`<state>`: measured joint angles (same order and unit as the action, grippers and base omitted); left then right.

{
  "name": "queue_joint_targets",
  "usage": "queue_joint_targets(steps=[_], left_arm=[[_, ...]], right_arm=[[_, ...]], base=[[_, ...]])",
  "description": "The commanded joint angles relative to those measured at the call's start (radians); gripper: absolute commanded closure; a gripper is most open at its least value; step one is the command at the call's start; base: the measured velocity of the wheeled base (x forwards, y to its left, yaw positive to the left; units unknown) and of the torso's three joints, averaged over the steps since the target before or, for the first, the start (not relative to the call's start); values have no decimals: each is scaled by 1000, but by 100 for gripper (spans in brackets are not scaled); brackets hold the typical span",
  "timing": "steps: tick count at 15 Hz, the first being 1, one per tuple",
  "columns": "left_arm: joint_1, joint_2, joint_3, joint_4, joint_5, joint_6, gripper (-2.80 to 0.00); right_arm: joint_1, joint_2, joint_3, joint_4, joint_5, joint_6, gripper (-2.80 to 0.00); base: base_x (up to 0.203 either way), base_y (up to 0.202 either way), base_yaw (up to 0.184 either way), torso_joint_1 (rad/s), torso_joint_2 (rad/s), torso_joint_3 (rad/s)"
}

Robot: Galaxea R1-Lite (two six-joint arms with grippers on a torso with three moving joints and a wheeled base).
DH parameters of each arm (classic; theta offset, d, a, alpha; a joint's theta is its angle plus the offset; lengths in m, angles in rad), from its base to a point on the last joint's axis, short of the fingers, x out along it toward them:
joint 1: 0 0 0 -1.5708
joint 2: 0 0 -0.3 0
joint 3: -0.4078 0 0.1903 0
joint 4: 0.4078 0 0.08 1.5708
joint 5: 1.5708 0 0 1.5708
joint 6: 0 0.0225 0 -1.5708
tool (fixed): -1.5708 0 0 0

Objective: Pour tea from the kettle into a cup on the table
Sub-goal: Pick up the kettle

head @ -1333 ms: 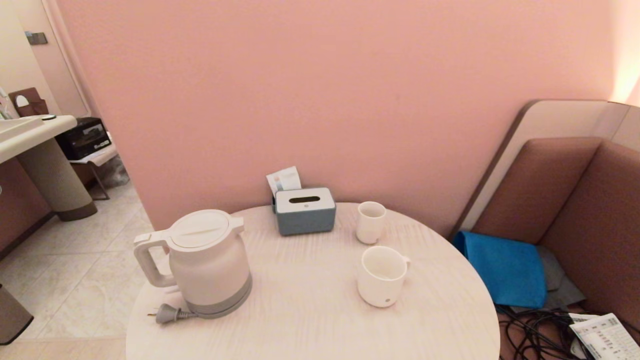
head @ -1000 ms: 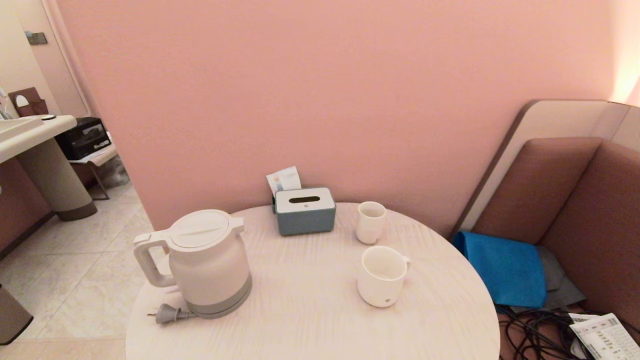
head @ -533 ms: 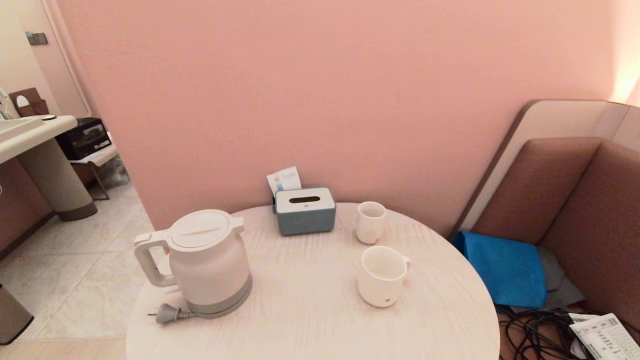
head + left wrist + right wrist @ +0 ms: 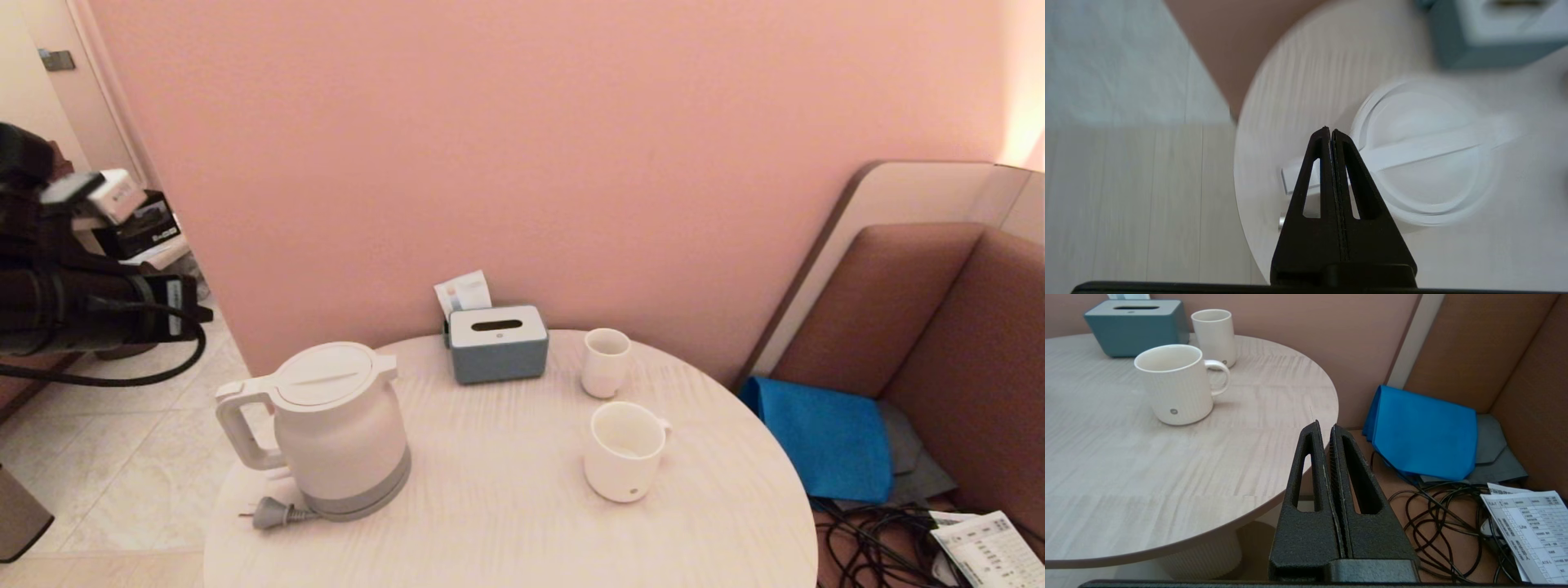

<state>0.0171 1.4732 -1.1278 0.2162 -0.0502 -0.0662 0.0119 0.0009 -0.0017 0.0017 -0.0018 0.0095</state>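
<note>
Head view showed the kettle (image 4: 339,429) at the surface's (image 4: 506,523) left edge, handle outward. That suited the left tool (image 4: 1331,132), which hung above it, shut and empty. The right tool (image 4: 1324,428), also shut and empty, sat off the right edge near the cup (image 4: 1173,384).

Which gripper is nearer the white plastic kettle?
Left. The left gripper hangs above the white plastic kettle, near its handle; the right gripper sits off the table's right edge.

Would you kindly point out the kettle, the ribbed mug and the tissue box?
kettle (image 4: 343,433), head view, front of its body.
mug (image 4: 1177,390), right wrist view, its side wall.
tissue box (image 4: 498,355), head view, its grey front face.
</note>
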Motion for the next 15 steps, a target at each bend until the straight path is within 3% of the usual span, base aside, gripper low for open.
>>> queue_joint_targets(steps=[1,3,6,15], left_arm=[[7,107,183,-161,-1,-2,0],[15,78,358,-338,-2,-2,0],[23,6,474,-419,-3,-1,0],[23,27,379,-431,-7,-4,0]], right_arm=[[0,1,0,0,0,0,0],[0,1,0,0,0,1,0],[0,1,0,0,0,1,0],[0,1,0,0,0,1,0]], base=[[0,0,0,0,0,0],[0,0,0,0,0,0],[0,0,0,0,0,0],[0,0,0,0,0,0]])
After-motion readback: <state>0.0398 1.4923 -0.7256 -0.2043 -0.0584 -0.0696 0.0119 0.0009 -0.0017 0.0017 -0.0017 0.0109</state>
